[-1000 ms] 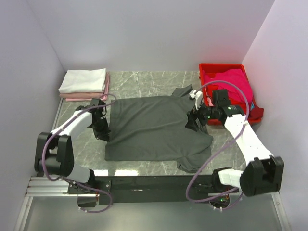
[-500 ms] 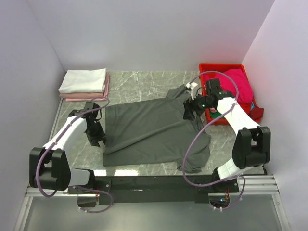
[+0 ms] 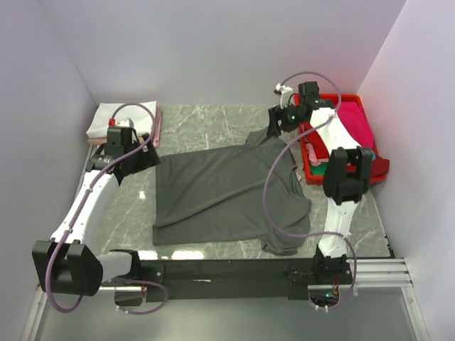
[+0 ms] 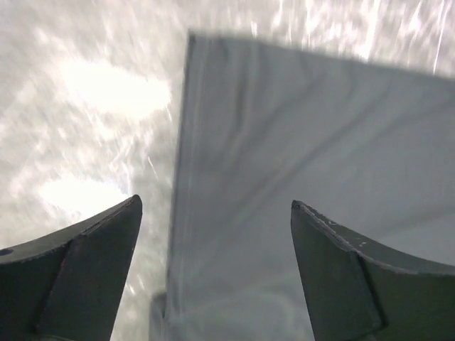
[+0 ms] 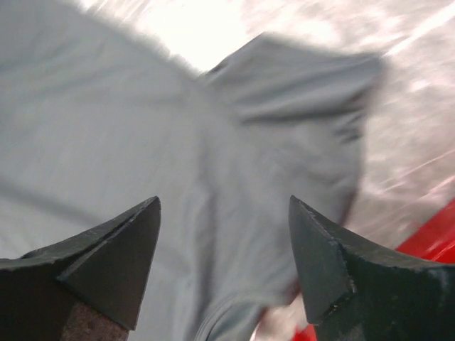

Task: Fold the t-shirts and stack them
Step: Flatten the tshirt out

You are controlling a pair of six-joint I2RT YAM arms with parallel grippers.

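Since the earlier frame the left arm has let go of the cloth and both arms have swung toward the far side of the desk (image 3: 213, 124). The left one has released the left edge and lifted off; the right one has left the right side for the far right corner.

A dark charcoal-grey short-sleeved cotton t-shirt (image 3: 227, 192) lies flat in the middle of the desk. Its long axis runs left to right, with the hem at the left and the sleeves at the right.

The left end effector (image 3: 146, 159) hangs just beside the shirt's far left hem corner. Its jaws are spread wide and hold nothing. The right end effector (image 3: 275, 125) hovers over the far sleeve at the shirt's far right corner, also wide open and empty. Each arm is therefore nearest its own end of the shirt's far long edge, which seems the likely place for the next grasp.

Beyond the shirt's far left corner rests a folded stack of white and pale pink t-shirts (image 3: 122, 121). Beyond its right side stands a red plastic crate (image 3: 323, 99) holding a crumpled magenta t-shirt (image 3: 353, 122).
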